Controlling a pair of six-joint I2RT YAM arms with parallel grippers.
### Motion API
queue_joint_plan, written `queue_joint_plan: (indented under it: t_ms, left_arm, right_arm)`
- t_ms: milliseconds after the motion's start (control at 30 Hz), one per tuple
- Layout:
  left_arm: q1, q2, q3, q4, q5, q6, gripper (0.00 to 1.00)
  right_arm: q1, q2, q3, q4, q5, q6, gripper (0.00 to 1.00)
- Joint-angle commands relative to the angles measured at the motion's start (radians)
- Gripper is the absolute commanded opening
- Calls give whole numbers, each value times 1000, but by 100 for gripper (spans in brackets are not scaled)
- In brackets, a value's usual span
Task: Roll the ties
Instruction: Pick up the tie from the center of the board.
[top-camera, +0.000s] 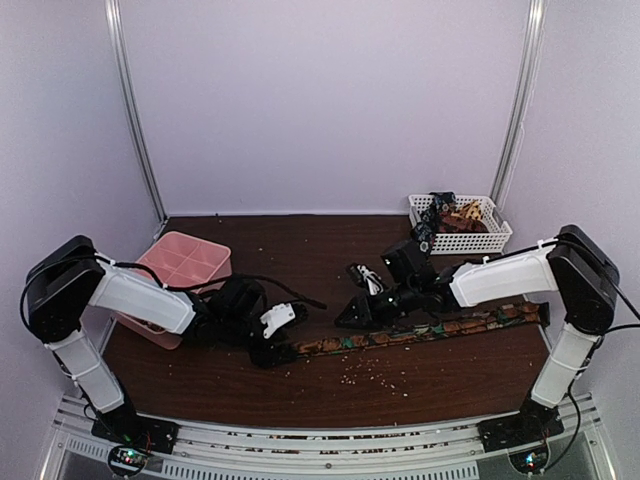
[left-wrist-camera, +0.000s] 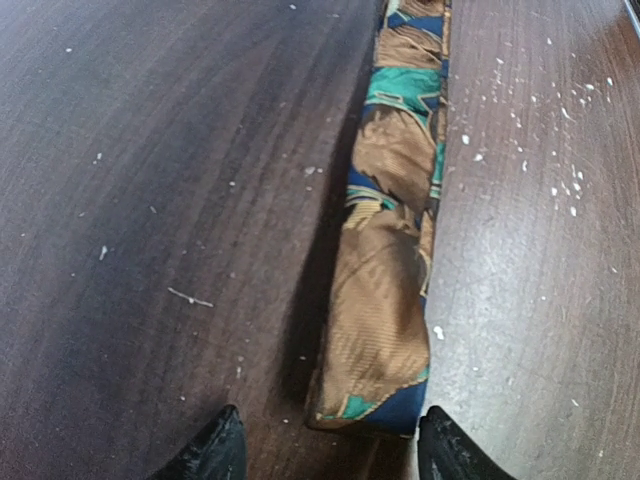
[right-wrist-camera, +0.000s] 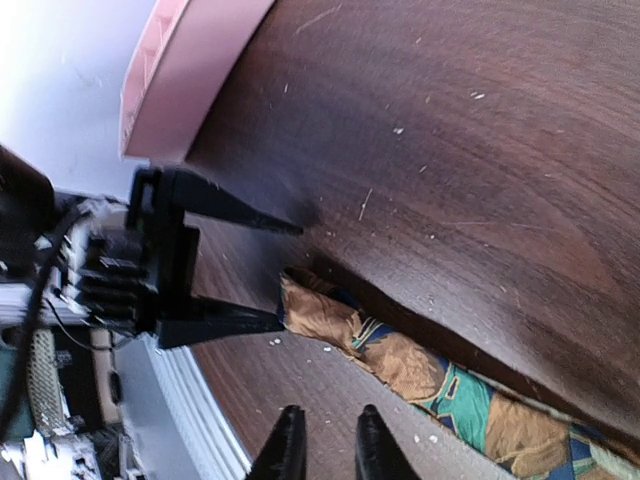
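- Top external view: pale crumbs (top-camera: 372, 372) are scattered on the dark wooden table (top-camera: 300, 260), near of everything else.
- Just far of them, one tie (top-camera: 420, 332) lies flat and unrolled, a long narrow strip running from centre-left to the right edge, its right end slightly farther.
- Its fabric is busy: brown-gold shapes with green and dark blue patches.
- The left gripper (left-wrist-camera: 330, 455) sits at the tie's left end with its jaws spread. The blunt end lies between the fingertips, closer to one than the other, unclamped.
- The right gripper (right-wrist-camera: 328, 440) hovers over the tie's left part, its fingers drawn to a thin gap, holding nothing.
- Farther left stands a pink compartment tray (top-camera: 200, 245).
- At the far right, a white basket (top-camera: 470, 243) holds more patterned ties (top-camera: 445, 212), bunched together.
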Motion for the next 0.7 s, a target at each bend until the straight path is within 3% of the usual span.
queue_joint_plan:
  t_ms: [0, 133, 333, 667]
  left_arm:
    - [10, 3, -55, 166, 0, -21, 61]
    - [10, 30, -74, 229, 29, -28, 60]
    - [9, 52, -103, 297, 36, -20, 57]
    - [-11, -12, -97, 345, 105, -41, 35]
  right_arm:
    - [20, 68, 35, -48, 27, -20, 13]
    - [27, 139, 58, -58, 33, -31, 5]
    - [33, 206, 74, -92, 69, -54, 2]
    - [34, 230, 35, -79, 68, -50, 1]
